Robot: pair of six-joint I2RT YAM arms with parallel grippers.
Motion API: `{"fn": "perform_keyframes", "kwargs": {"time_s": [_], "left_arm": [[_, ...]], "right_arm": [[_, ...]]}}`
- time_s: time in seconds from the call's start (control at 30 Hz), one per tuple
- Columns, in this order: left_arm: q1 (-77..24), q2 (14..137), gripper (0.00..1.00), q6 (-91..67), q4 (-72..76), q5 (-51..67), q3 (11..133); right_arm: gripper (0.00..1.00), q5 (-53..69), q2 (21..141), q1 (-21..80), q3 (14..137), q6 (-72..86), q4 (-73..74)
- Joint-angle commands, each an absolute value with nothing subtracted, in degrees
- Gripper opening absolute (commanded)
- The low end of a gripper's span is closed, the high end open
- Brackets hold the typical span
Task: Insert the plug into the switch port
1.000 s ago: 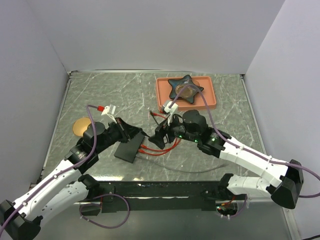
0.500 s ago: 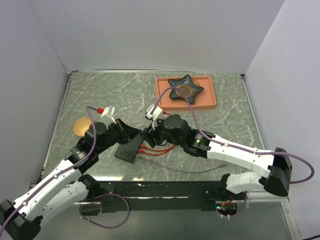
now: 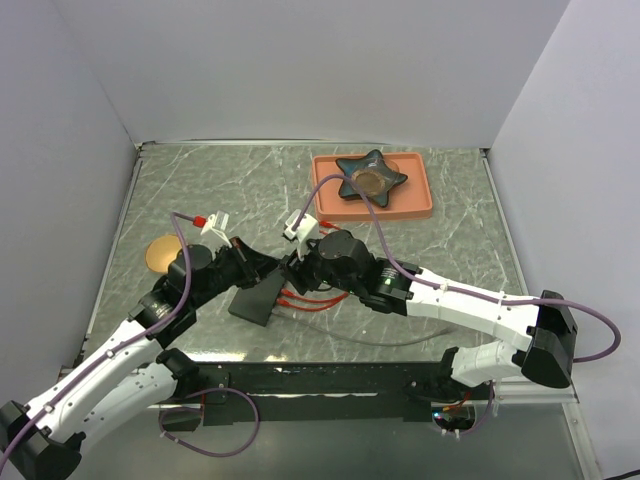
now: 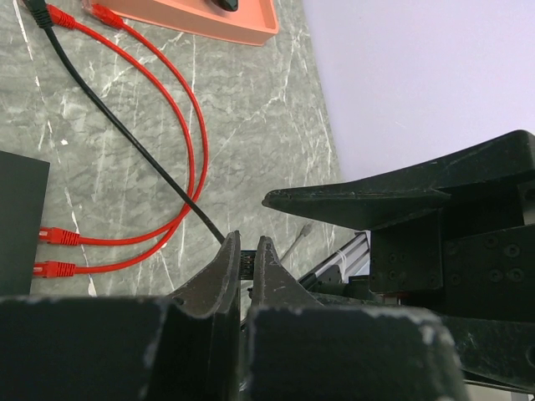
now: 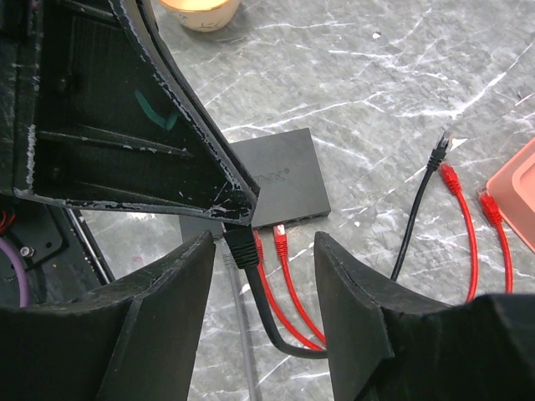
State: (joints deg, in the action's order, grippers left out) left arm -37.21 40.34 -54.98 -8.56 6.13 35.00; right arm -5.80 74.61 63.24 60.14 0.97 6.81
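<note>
Switch (image 5: 284, 180): lies flat on the desk (image 5: 401, 75), nearest of the task's things, with the socket edge turned toward the right arm.
Red plugs (image 5: 279, 236): two already sit in neighbouring sockets, with their leads looping away across the marbled top.
Left claw (image 4: 247, 246): closed, pinching the black plug (image 5: 242, 249) at its tip and holding it in the air, well above the switch and the red plugs. Cannot tell whether the nose lines up with a free socket.
Right claw (image 5: 263, 242): jaws apart, one finger on each side of the black plug, touching neither side as far as the right wrist view shows.
Black lead (image 5: 410, 225): runs from the held plug out over the desk to a free end near the orange tray (image 3: 425, 205), well apart from the switch.
Step in hand: looks like a second grip or hand-over at the plug, before insertion.
Next move: probably calls for closing squarely on the plug body behind the nose, then levelling it and aiming at an empty socket beside the red ones. After that, a straight push with the switch kept from sliding.
</note>
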Motion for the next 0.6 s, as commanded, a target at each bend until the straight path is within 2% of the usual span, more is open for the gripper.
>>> {"fn": "perform_keyframes", "kwargs": {"time_s": [0.0,0.17,0.3,0.57], "left_arm": [[-37.4,39.2,0.01,-55.6,-8.5,5.8,37.8],[-37.4,38.7,0.01,-55.7,-8.6,6.0,38.0],[-37.4,38.0,0.01,-55.7,-8.9,6.1,38.1],[-37.4,36.9,0.01,-56.1,-9.5,5.6,38.3]], "right_arm": [[0.59,-6.5,74.1,63.9,61.7,0.4,4.3],[0.55,-6.5,74.5,63.8,61.5,0.5,4.7],[0.41,-6.4,74.3,64.0,61.2,0.4,4.1],[0.46,-4.6,75.4,64.2,62.0,0.4,4.2]]}}
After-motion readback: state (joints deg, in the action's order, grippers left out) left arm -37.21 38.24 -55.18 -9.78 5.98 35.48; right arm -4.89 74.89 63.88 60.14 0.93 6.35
